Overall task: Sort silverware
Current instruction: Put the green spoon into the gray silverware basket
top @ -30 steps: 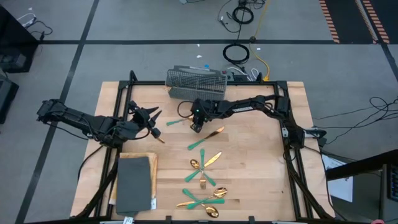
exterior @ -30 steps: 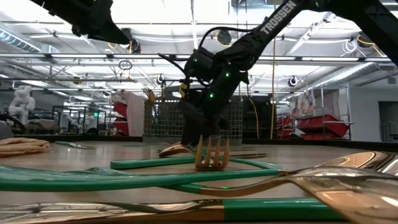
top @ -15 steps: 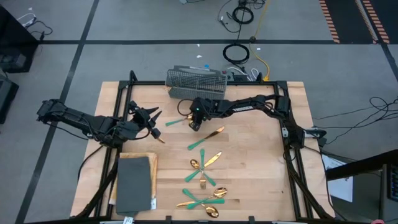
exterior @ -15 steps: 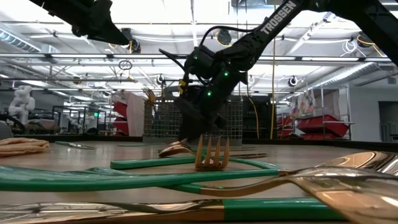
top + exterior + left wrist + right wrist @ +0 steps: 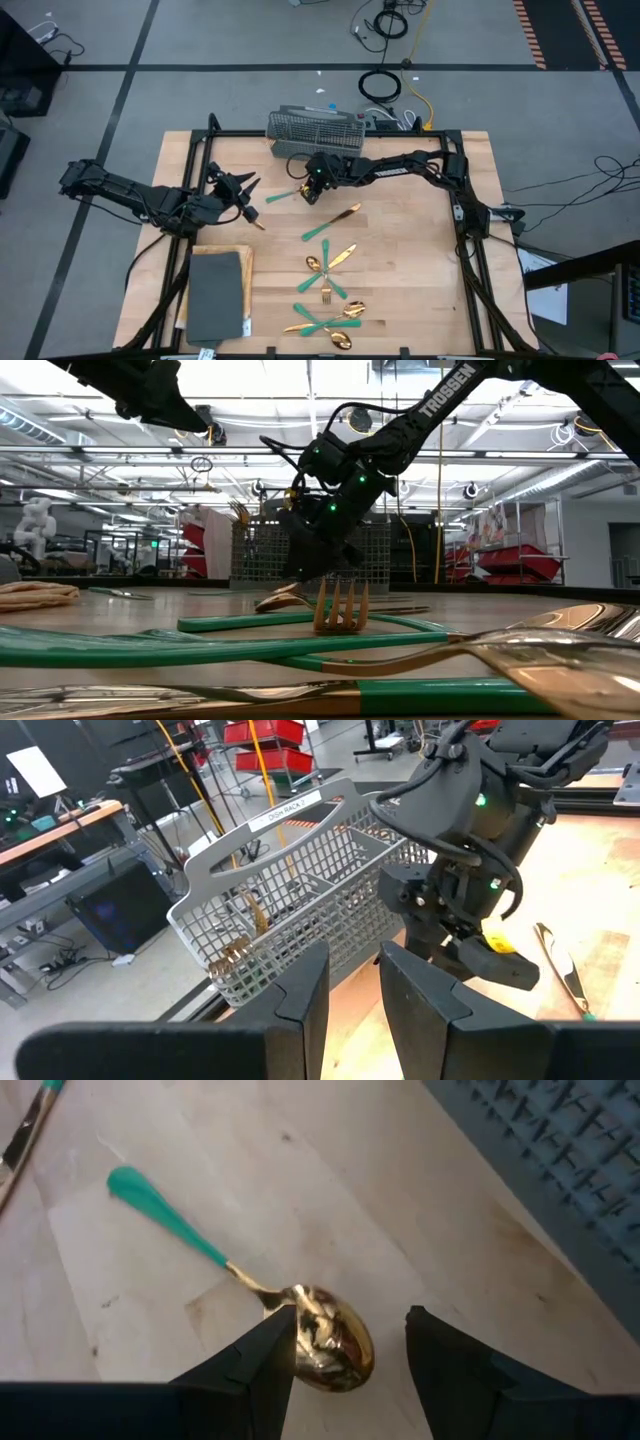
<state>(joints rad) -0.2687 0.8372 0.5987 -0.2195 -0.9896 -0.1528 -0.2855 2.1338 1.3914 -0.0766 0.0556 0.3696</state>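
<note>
We're in a robotics lab / industrial workshop, not a home. Evidence: wooden bench (image 5: 400,260) bolted inside a black metal frame (image 5: 325,133), standing on a grey concrete floor (image 5: 250,50) w/ dark tape lines and orange-black hazard striping (image 5: 590,30). Loose cables (image 5: 385,85) coiled on the floor behind the bench. Low view: high open ceiling w/ bare beams, pipes, strip lights (image 5: 250,405); red storage bins (image 5: 510,560) on racks. Left wrist view: more red bins (image 5: 265,735) on a wheeled rack, work desks w/ computer gear (image 5: 70,820). We also spot a white humanoid figure (image 5: 38,520) far off.
</note>
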